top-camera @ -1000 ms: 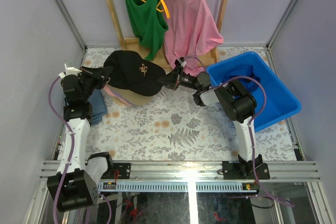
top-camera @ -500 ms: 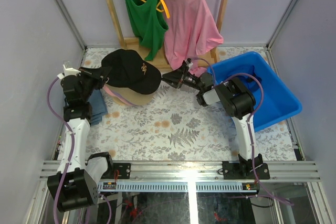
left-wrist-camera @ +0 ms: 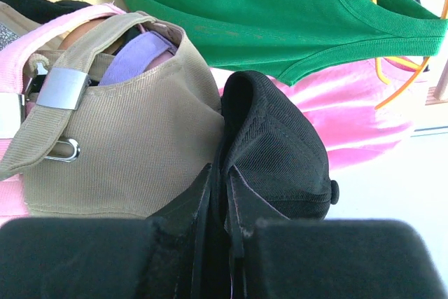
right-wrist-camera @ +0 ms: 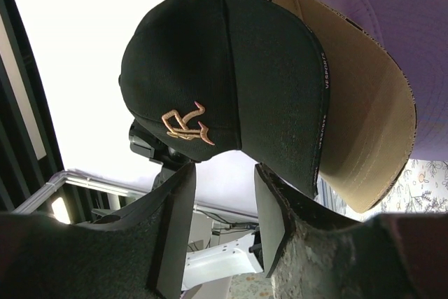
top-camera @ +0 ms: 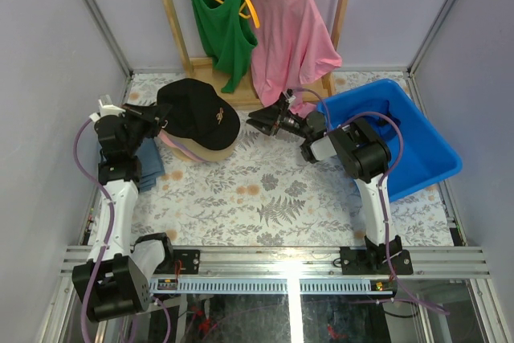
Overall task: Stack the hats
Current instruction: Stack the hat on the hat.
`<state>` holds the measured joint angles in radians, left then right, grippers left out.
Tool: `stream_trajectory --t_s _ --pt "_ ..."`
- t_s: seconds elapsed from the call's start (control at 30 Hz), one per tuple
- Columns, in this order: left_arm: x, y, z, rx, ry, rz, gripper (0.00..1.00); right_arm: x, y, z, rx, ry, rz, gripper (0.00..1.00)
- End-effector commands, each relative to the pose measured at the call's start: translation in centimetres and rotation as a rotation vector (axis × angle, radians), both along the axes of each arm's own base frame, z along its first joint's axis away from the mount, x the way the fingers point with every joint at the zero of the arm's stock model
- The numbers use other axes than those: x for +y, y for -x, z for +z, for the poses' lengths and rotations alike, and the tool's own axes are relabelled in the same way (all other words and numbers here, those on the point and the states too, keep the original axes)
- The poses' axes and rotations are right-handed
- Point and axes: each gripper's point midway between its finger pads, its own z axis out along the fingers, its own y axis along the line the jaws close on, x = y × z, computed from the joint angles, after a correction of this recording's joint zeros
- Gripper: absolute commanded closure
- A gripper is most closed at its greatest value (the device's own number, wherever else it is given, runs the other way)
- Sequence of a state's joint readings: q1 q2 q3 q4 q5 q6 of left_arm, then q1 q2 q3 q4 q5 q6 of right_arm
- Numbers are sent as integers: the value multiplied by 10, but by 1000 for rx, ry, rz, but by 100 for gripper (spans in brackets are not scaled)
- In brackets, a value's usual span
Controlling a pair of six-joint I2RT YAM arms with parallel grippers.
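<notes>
**Seating the black cap (top-camera: 197, 112) on the stack**
The left gripper (left-wrist-camera: 224, 180) is clamping the black cap's rear edge. The right gripper (right-wrist-camera: 224, 176) is hanging with jaws apart just off its brim, holding nothing. The cap is sitting over the tan cap (left-wrist-camera: 126, 152), with the lavender cap (left-wrist-camera: 136, 57) and pink cap (left-wrist-camera: 10, 173) beneath. My judgement: square brim over brim and settle the crown before unclamping.

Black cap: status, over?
Left gripper shut on black cap rear. Right gripper open, clear of brim. It rests over tan cap. No obstruction seen.
</notes>
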<state>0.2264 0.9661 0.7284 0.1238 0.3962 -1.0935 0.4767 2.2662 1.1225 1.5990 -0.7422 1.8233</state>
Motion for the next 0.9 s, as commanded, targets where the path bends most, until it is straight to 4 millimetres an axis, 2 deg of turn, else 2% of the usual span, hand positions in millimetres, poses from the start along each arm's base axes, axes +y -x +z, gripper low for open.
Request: stream_trajectory --t_s 0.0,0.13,0.3,0.53,0.87 --pt "3 -2 -5 -6 -27 2 100 4 12 17 -118 -47 -3 53" --pt "4 -2 -12 16 -13 6 100 12 17 3 -104 -22 3 45" --pt "6 -1 -15 29 -17 20 99 18 20 -19 -89 30 -6 44" --pt "7 0 -26 60 -14 28 99 22 20 -40 -67 75 -20 45" --pt "9 0 -31 70 -20 39 99 34 19 -51 -63 92 -6 45"
